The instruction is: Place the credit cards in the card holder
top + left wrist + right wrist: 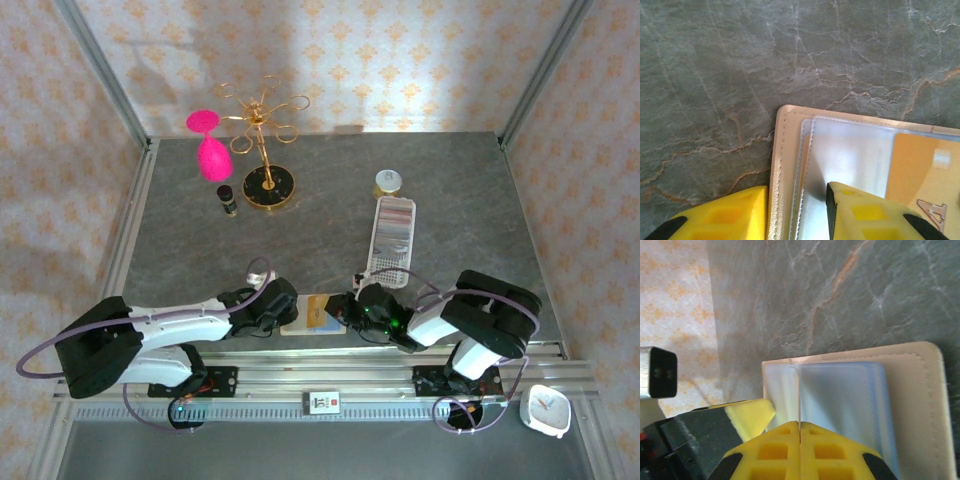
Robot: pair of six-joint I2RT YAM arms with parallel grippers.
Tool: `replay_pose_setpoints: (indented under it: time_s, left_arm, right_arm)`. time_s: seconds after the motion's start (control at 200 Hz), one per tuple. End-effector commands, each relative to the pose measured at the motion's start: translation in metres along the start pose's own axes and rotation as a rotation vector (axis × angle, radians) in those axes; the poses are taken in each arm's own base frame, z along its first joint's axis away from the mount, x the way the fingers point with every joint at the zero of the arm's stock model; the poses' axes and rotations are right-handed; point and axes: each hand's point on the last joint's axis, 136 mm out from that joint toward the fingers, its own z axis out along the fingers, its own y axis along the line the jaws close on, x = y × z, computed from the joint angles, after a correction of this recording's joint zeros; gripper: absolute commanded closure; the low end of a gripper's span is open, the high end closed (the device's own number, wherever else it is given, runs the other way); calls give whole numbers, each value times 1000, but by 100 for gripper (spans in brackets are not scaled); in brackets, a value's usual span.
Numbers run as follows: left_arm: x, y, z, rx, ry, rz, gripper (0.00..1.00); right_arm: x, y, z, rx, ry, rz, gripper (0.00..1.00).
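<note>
The beige card holder (312, 318) lies open near the table's front edge, between both grippers. My left gripper (284, 308) rests on its left side. Its fingertips (725, 212) stand a narrow gap apart astride the stitched edge (781, 150), one on the table and one on a clear sleeve (850, 150). A gold-orange card (925, 175) is held over the page beside it. My right gripper (350, 308) is shut (799, 429) on the gold-orange card, held edge-on above the open card holder (920, 405). The dark grey cards are out of view.
A long white perforated tray (392, 240) lies behind the right arm, with a small jar (388, 183) past it. At the back left stand a gold wire stand (268, 185), a pink object (210, 150) and a dark bottle (229, 200). A white clock (546, 408) sits front right.
</note>
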Motion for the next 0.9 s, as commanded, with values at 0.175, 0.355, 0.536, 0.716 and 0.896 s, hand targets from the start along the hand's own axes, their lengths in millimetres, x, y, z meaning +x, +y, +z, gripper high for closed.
replay_pose_setpoints:
  time_s: [0.175,0.355,0.536,0.716,0.896]
  left_arm:
    - [23,7,8,0,91,3,66]
    - [22,8,8,-2,89,1,66]
    - [23,8,8,-1,90,1,66]
    - [23,8,8,-1,89,3,66]
    - [22,7,6,11,86,-3,64]
  right_arm:
    - [3,-3,6,22,13,-62,100]
    - [1,-7,6,78,15,-134,100]
    - [0,-11,1,93,3,-156,100]
    - [-4,-14,1,137,-5,-192,100]
    - [-5,-16,-1,138,-16,-180,100]
